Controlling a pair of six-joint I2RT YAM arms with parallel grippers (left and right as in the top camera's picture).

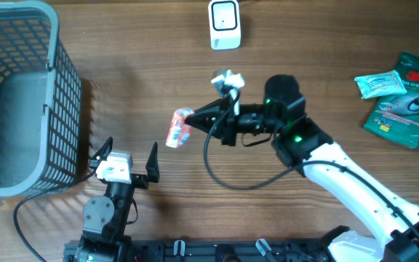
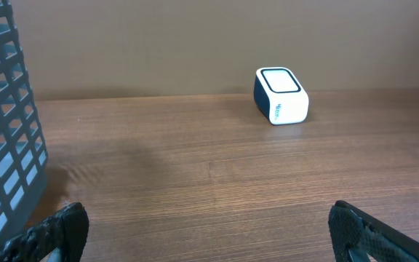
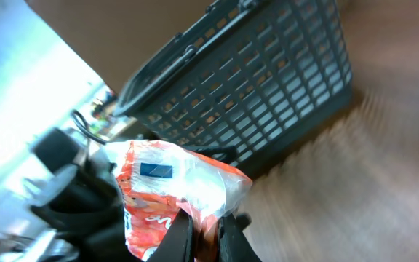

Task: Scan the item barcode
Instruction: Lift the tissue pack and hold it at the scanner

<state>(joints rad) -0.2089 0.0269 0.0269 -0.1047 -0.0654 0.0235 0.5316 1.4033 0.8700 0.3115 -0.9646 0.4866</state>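
Right claw (image 1: pixel 193 116) pinched shut on orange-and-white crinkly plastic packet (image 1: pixel 178 128), over wooden desk (image 1: pixel 326 44) centre. Small white box scanner (image 1: pixel 225 24) at 12 o'clock. Left claw (image 1: pixel 126 159) at 7 o'clock, spread wide, empty. Best: turn packet's barcode toward scanner face, hold steady.

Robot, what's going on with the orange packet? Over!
Right gripper shut on orange packet. Left gripper open, empty. Scanner at far edge.

A white scanner (image 2: pixel 281 96) sits on the table (image 2: pixel 195 167), grey basket (image 2: pixel 6 145) far left.
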